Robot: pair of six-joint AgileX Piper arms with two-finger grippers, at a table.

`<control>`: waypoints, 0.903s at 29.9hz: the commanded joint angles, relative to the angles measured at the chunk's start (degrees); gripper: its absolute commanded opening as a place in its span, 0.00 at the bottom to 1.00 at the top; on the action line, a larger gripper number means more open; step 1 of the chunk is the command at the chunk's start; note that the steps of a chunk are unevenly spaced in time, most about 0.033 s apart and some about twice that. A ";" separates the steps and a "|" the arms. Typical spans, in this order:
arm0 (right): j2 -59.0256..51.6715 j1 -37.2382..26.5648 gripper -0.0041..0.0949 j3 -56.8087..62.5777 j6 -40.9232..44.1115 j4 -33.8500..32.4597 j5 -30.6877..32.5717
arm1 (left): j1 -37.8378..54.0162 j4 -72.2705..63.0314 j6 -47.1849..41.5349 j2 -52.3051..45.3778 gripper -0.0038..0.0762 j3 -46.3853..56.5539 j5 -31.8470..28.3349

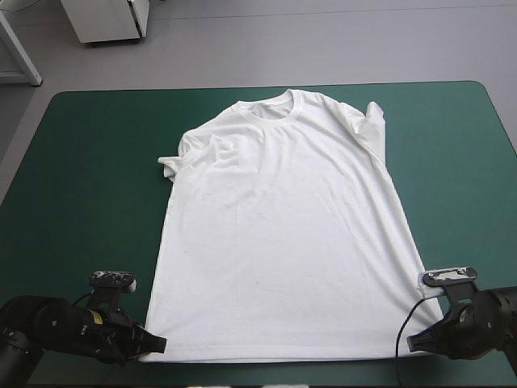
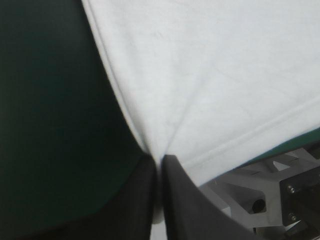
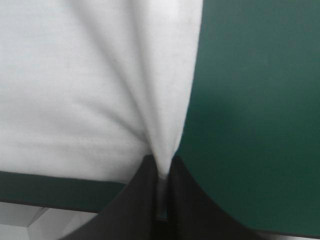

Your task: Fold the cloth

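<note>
Hands grip the two near corners of the shirt. The left hand [image 1: 153, 343] is pinched nearly closed on the near left corner of the T-shirt [image 1: 283, 226], with creases fanning out from the pinch. The right hand [image 1: 412, 341] is pinched the same way on the near right corner, where the cloth is drawn into a narrow fold. At the left hand the tip of the corner shows past the fingers; at the right hand it is buried between the black fingers [image 2: 142, 200] and cannot be seen. From above, the fingertips themselves are hard to make out against the dark arms.

The teal-green surface [image 1: 89, 162] fills most of the high view. Its near edge and near corners are cut off. The T-shirt lies spread flat in the middle of it, neck toward the far edge and bottom toward the robot, well clear of both side edges. Only its upper face shows.

Its two sleeves are bunched. The left sleeve [image 1: 178, 158] is folded over on itself, and the right sleeve [image 1: 371, 121] is turned up, so neither opening can be made out. The collar [image 1: 271, 107] lies flat and round. The hem [image 1: 275, 356] runs straight between the two hands, and its stitching is plain only in the wrist views.
</note>
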 commanded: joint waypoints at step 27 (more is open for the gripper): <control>31.42 0.32 0.62 -40.58 2.10 -4.08 -9.63 | 0.04 11.89 -0.09 40.93 0.61 -38.05 -19.20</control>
